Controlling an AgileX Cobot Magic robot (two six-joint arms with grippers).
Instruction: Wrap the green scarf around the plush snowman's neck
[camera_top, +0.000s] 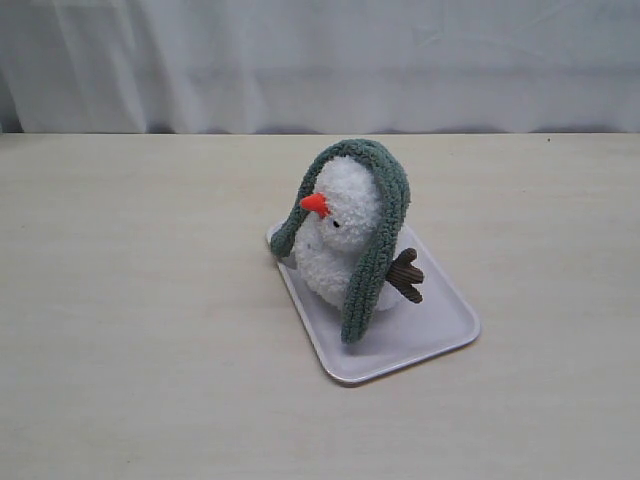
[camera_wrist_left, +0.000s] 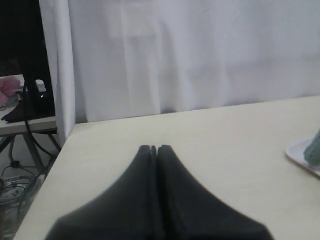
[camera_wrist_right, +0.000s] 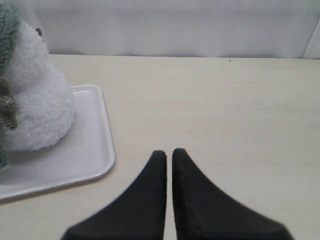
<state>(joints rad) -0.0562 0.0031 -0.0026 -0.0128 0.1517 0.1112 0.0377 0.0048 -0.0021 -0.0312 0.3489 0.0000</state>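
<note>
The plush snowman (camera_top: 340, 235) stands on a white tray (camera_top: 420, 335), its orange nose pointing left. The green scarf (camera_top: 385, 220) is draped over the top of its head like a hood, one end hanging down each side onto the tray; it does not lie in the neck crease. Neither gripper shows in the exterior view. My left gripper (camera_wrist_left: 154, 148) is shut and empty over bare table, far from the tray's corner (camera_wrist_left: 300, 150). My right gripper (camera_wrist_right: 169, 152) is shut with only a hairline gap, empty, beside the tray (camera_wrist_right: 95, 135) and the snowman (camera_wrist_right: 35, 100).
A white curtain hangs behind the beige table. In the left wrist view the table's edge falls away to a dark area with cables and a stand. A brown twig arm (camera_top: 408, 275) sticks out at the snowman's right side.
</note>
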